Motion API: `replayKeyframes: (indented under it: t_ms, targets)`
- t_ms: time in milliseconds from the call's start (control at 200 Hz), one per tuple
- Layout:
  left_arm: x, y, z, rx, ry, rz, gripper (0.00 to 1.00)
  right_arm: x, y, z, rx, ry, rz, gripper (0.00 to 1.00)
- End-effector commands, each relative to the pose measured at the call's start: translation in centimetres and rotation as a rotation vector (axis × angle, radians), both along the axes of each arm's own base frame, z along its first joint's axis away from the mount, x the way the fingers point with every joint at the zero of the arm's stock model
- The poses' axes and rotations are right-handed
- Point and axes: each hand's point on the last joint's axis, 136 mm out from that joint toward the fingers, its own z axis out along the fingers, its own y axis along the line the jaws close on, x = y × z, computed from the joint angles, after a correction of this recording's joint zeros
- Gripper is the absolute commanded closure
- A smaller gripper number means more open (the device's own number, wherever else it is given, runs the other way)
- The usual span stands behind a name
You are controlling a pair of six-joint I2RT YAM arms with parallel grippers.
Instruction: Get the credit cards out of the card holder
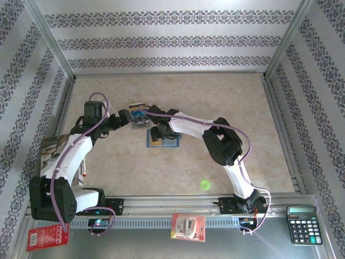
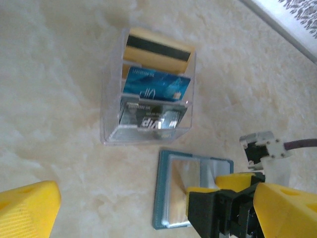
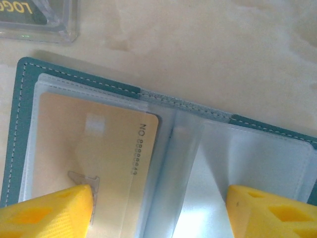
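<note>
**Both end effectors released; one card in the holder**

Your right end effector [image 3: 159, 198] hangs released directly over the open card holder [image 3: 22, 124], fingers either side of its fold, grasping nothing. A tan-gold credit card [image 3: 99, 148] lies inside one clear sleeve of the holder. Your left end effector [image 2: 158, 191] is spread wide and empty, well above the surface, off to the side of the holder. Just beyond the holder, a clear box [image 2: 111, 89] stands on the surface [image 2: 49, 74] with a gold card [image 2: 148, 63], a blue card [image 2: 156, 84] and a dark card [image 2: 148, 119].

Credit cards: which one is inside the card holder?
The tan numbered card, in the card holder; the other three sit in the clear box.
</note>
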Motion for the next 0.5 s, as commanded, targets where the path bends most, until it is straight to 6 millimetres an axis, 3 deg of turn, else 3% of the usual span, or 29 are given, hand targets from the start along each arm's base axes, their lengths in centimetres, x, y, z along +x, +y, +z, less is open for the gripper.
replayKeyframes:
  t_ms: [0, 255, 500]
  targets:
    - [-0.3, -0.9, -1.3, -0.097, 0.031, 0.002, 0.00, -0.5, -1.3, -0.7, -0.053, 0.014, 0.024, 0.29]
    - [-0.8, -2.7, -3.9, -0.203, 0.118, -0.015, 0.01, -1.1, -2.0, -2.3, -0.016, 0.079, 0.002, 0.39]
    - [-0.8, -5.9, -6.1, -0.314, 0.157, -0.032, 0.14, -1.8, -2.4, -3.2, 0.061, 0.149, -0.019, 0.43]
